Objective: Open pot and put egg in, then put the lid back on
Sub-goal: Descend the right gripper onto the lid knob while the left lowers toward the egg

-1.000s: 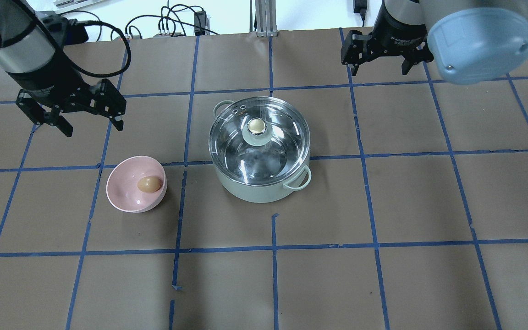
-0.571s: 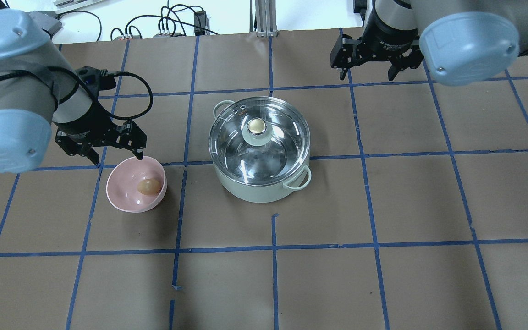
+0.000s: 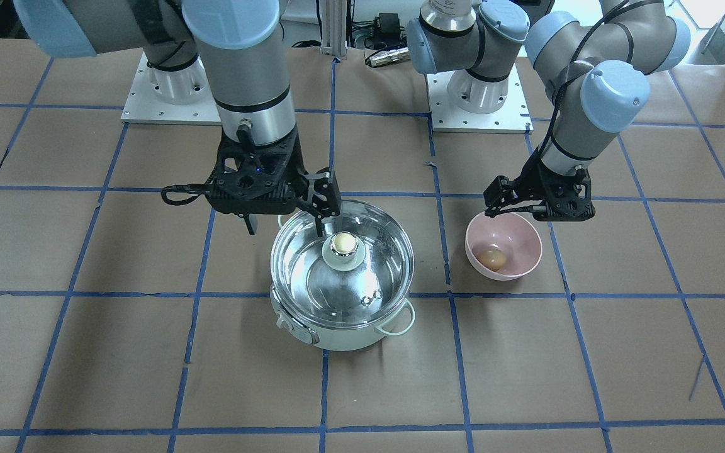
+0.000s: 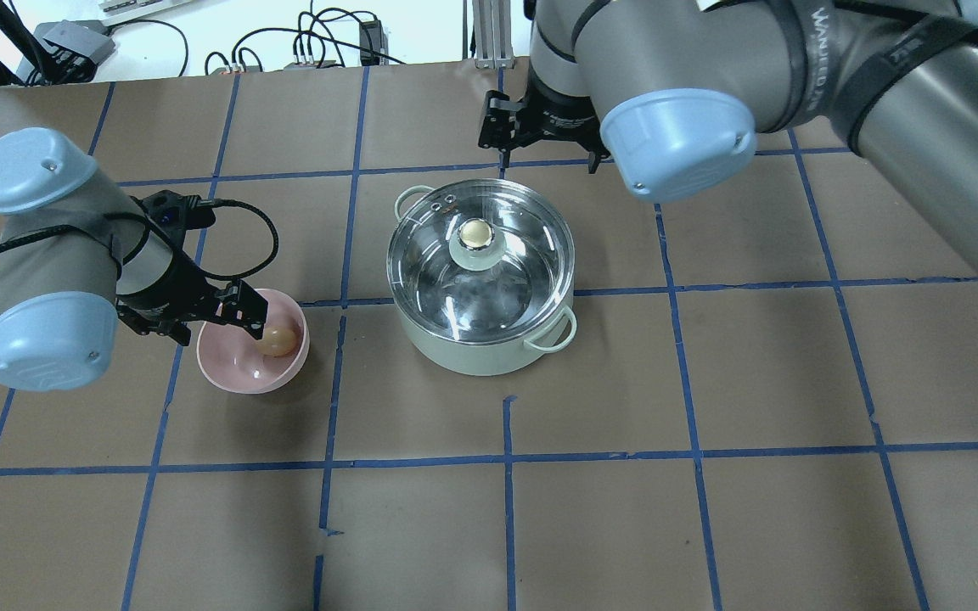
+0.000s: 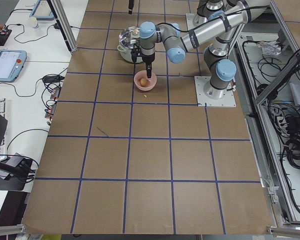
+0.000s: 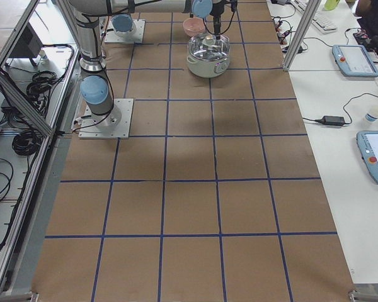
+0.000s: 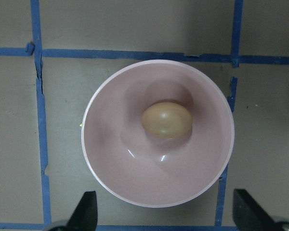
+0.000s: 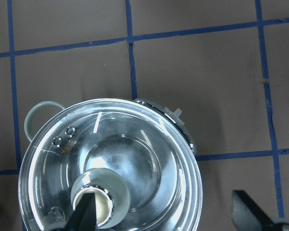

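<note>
The lid (image 8: pixel 135 159) is sitting closed on the pot (image 8: pixel 32 111). The gripper (image 8: pixel 164 214) is hanging spread wide, one finger overlapping the knob (image 8: pixel 108 199), the other over the taped bench (image 8: pixel 207 72).

A robotics lab. The surface (image 6: pixel 189 189) is papered brown and gridded with blue tape (image 6: pixel 166 157), and two arms (image 3: pixel 249 82) stand bolted to steel plates (image 3: pixel 142 110) on it. White benches (image 6: pixel 327 88) beside the surface carry teach pendants (image 6: pixel 351 60) and what may be a keyboard (image 6: pixel 315 16). Cables (image 4: pixel 303 56) and an aluminium post (image 4: pixel 490 34) line its far edge.
</note>
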You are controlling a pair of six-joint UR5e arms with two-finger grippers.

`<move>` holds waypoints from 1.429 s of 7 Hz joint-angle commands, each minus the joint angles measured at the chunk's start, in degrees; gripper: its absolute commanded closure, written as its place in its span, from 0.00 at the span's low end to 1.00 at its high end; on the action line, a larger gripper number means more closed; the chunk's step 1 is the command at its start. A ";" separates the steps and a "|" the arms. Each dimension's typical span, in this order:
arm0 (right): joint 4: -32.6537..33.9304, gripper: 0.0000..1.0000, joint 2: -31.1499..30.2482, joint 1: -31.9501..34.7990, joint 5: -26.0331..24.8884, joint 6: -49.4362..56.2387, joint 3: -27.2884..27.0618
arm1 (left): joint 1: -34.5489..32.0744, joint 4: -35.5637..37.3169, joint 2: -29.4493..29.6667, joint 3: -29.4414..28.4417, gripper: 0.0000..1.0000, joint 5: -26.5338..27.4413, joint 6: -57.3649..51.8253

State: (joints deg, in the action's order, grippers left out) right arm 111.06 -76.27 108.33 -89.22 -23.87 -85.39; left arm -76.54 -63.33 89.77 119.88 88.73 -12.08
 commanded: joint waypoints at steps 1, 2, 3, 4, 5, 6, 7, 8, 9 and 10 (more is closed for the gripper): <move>0.21 0.00 2.69 3.28 -0.42 -4.78 0.05 | 0.33 12.43 3.19 3.67 0.04 -0.23 -7.72; 3.00 0.00 4.62 5.38 -0.42 -7.39 0.13 | 0.25 17.32 6.96 3.87 0.04 -0.14 -12.83; 4.16 0.00 5.25 5.84 -0.42 -8.03 0.05 | 0.07 17.54 8.13 4.04 0.04 0.03 -14.10; 4.17 0.00 5.52 5.93 -0.34 -7.86 -0.22 | -0.54 17.63 8.93 4.39 0.05 0.38 -16.98; 4.08 0.00 6.48 5.93 -0.51 -6.64 -0.31 | -0.80 17.54 9.20 5.79 0.05 0.56 -17.62; 4.08 0.00 6.66 5.93 -0.60 -6.63 -0.39 | -0.63 17.72 10.33 5.89 0.07 0.56 -20.58; 4.17 0.02 7.01 5.93 -0.51 -7.15 -0.74 | -0.63 19.28 10.52 5.98 0.16 0.74 -20.79; 4.17 0.02 7.62 6.37 -0.51 -6.81 -0.83 | -0.63 19.91 10.60 5.72 0.23 1.26 -20.88; 4.17 0.03 7.72 6.46 -0.60 -6.72 -0.92 | -0.63 19.91 10.69 6.06 0.24 1.18 -20.70; 4.17 0.10 7.72 6.46 -0.60 -6.81 -1.01 | -0.63 19.83 10.69 5.98 0.26 1.09 -20.70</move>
State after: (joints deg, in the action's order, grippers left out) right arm 115.22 -68.66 114.71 -89.80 -30.66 -86.28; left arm -77.17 -43.56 100.40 125.83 89.85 -32.78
